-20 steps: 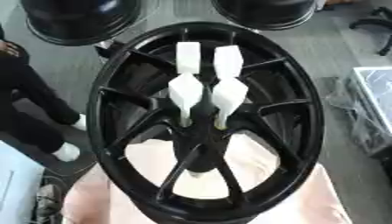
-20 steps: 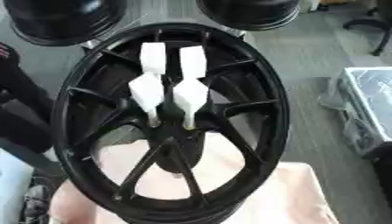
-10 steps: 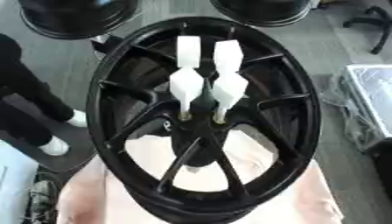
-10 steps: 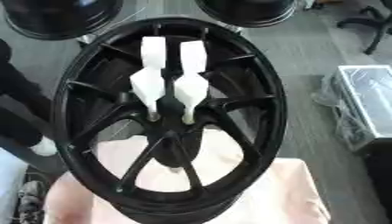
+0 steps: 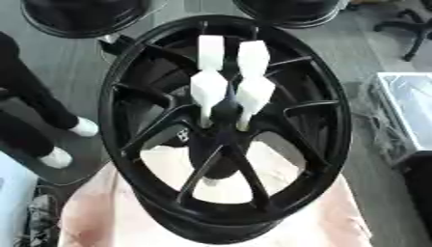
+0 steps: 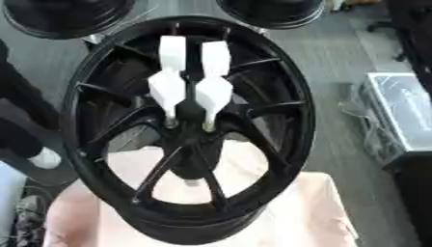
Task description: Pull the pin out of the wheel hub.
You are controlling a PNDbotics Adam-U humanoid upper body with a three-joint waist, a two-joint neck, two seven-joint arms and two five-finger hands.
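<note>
A black multi-spoke wheel hub [image 5: 160, 140] stands tilted on a pale pink cloth [image 5: 93, 212], filling the middle of both views. Several white pins with broad flat heads stick out of its centre. Two heads show higher up [image 5: 210, 50] [image 5: 253, 55], and two sit lower and nearer [image 5: 208, 89] [image 5: 253, 94]. The lower pins' thin stems run down into the hub's middle [image 5: 223, 113]. Neither of my hands shows in either view, and nothing touches the pins.
Two more black wheels [image 5: 84, 17] [image 5: 291, 9] lie on the grey floor behind. A person's dark legs and white shoes [image 5: 72, 128] stand at the left. A plastic-wrapped box [image 6: 405, 111] sits at the right, an office chair [image 5: 413, 29] at the top right.
The whole picture has drifted a little, so the camera has moved. The person's legs at the left have shifted. The white pins stay in the hub as before.
</note>
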